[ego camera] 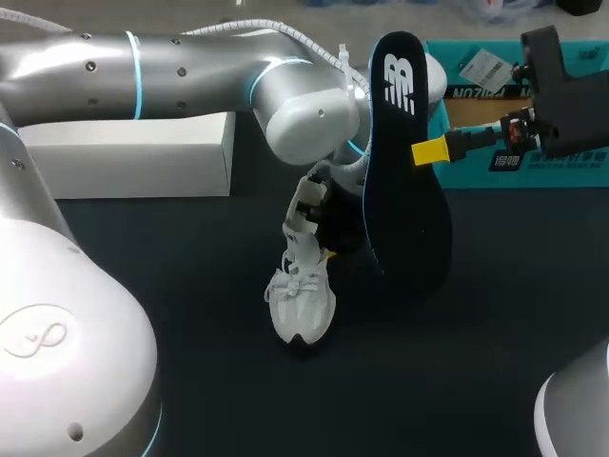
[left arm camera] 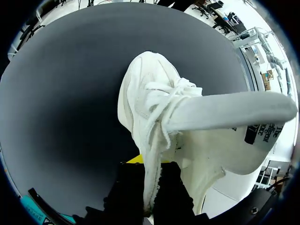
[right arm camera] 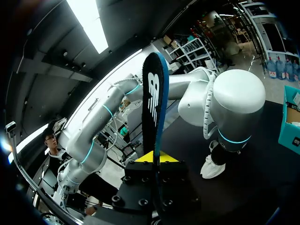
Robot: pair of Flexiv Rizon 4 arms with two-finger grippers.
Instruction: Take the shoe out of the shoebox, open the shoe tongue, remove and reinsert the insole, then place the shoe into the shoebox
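A white shoe (ego camera: 303, 300) stands on the black table (ego camera: 171, 286), toe toward the front. My left gripper (ego camera: 314, 238) is over its heel end. In the left wrist view this gripper (left arm camera: 149, 171) is shut on the edge of the shoe (left arm camera: 145, 98) at its opening, and the tongue (left arm camera: 229, 112) sticks out to the side. My right gripper (ego camera: 430, 150) is shut on the dark insole (ego camera: 404, 181), holding it upright in the air beside the shoe. In the right wrist view the insole (right arm camera: 152, 103) rises edge-on from between that gripper's (right arm camera: 157, 159) yellow tips.
The teal shoebox (ego camera: 533, 167) stands at the back right, partly behind my right gripper. A white box (ego camera: 133, 152) lies at the back left, under my left arm (ego camera: 190, 67). The table's front half is bare black surface.
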